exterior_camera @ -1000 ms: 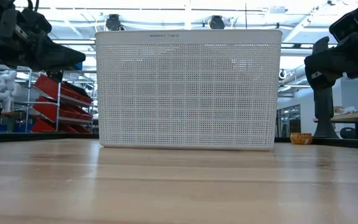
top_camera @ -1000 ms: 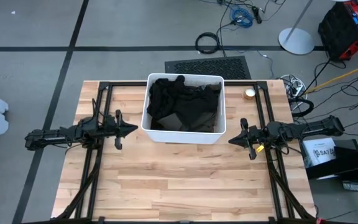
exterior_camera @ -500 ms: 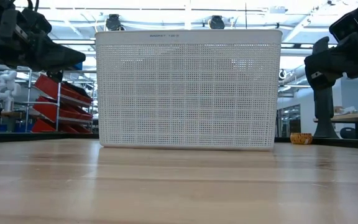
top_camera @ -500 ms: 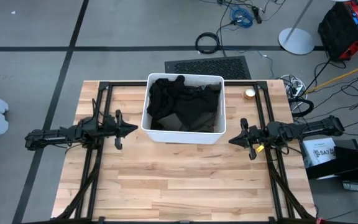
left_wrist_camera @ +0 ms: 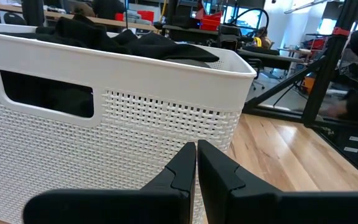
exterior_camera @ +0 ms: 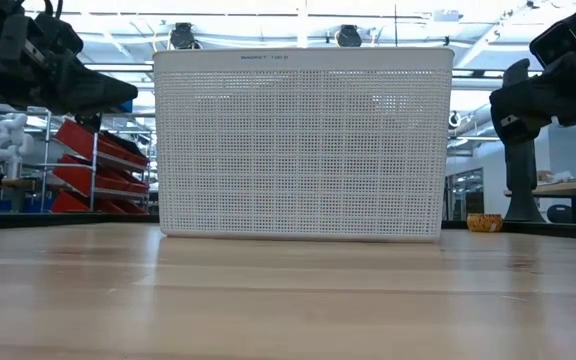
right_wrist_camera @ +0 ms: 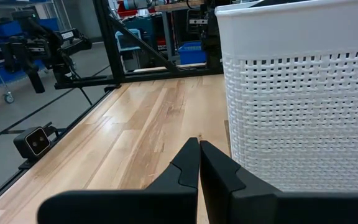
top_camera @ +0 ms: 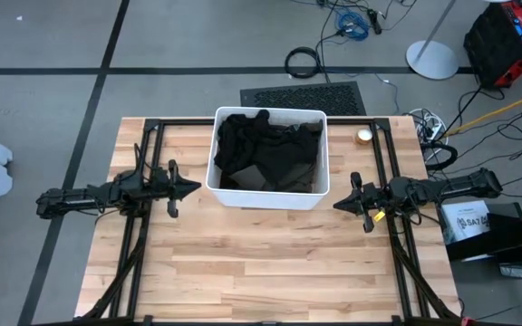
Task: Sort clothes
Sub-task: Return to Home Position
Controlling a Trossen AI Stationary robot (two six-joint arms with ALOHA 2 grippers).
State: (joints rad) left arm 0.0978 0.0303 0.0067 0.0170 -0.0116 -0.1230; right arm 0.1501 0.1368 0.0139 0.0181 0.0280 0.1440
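A white perforated bin [top_camera: 268, 197] of black clothes [top_camera: 252, 145] stands at the worktop's [top_camera: 270, 263] far middle. The left claw [top_camera: 196, 188] and right claw [top_camera: 337, 205] flank it, just clear, both pressed together, holding nothing.

Pretty clearly a robotics lab or workshop, not anybody's home. The butcher-block tabletop [top_camera: 270, 263] is boxed in by a black metal frame [top_camera: 376, 149] and stands on a bare grey concrete floor [top_camera: 34, 36] with dark lines running across it. Coiled cables [top_camera: 352, 20] lie loose behind it, and there's a red-and-black equipment case [top_camera: 506, 36] off in the corner. Looking level across the tabletop you get an open industrial ceiling with strip lights [exterior_camera: 298, 25], red storage racks [exterior_camera: 93, 170] and a small white robot figure [exterior_camera: 6, 140] on a bench. A little camera [right_wrist_camera: 36, 142] sits down by the frame rail, with blue storage [right_wrist_camera: 5, 31] further back.
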